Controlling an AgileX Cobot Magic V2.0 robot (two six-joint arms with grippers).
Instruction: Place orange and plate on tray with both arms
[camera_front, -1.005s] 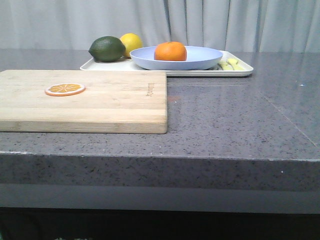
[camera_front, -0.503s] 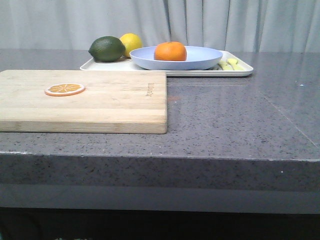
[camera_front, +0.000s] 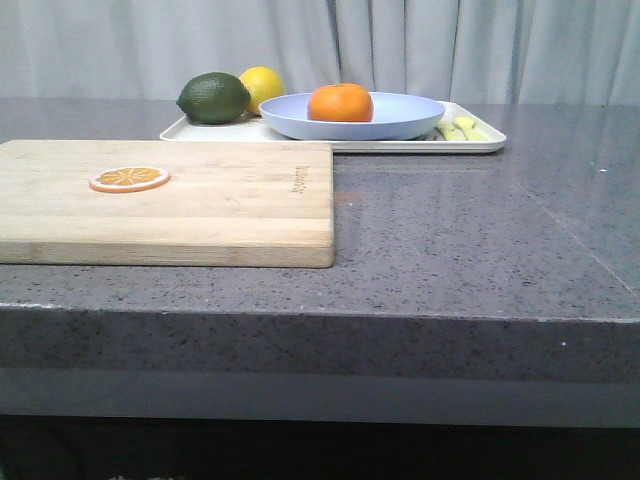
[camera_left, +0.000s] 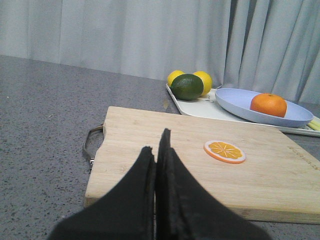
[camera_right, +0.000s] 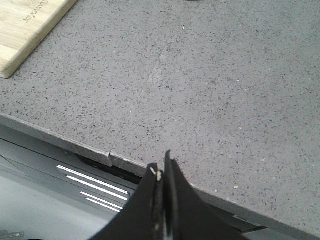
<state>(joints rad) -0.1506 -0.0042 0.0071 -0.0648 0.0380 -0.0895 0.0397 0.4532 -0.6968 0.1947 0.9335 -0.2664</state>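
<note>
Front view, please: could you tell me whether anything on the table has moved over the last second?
Nothing has visibly changed. The orange sits in the plate on the tray as before, the orange slice lies on the cutting board, and neither arm appears in this view.

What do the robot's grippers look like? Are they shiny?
Both are black and dull, not shiny. The left gripper has two broad fingers that taper to thin tips, like a pointy beak. The right gripper looks the same, with a small pale speck near one tip. No cables or writing show in these views.
</note>
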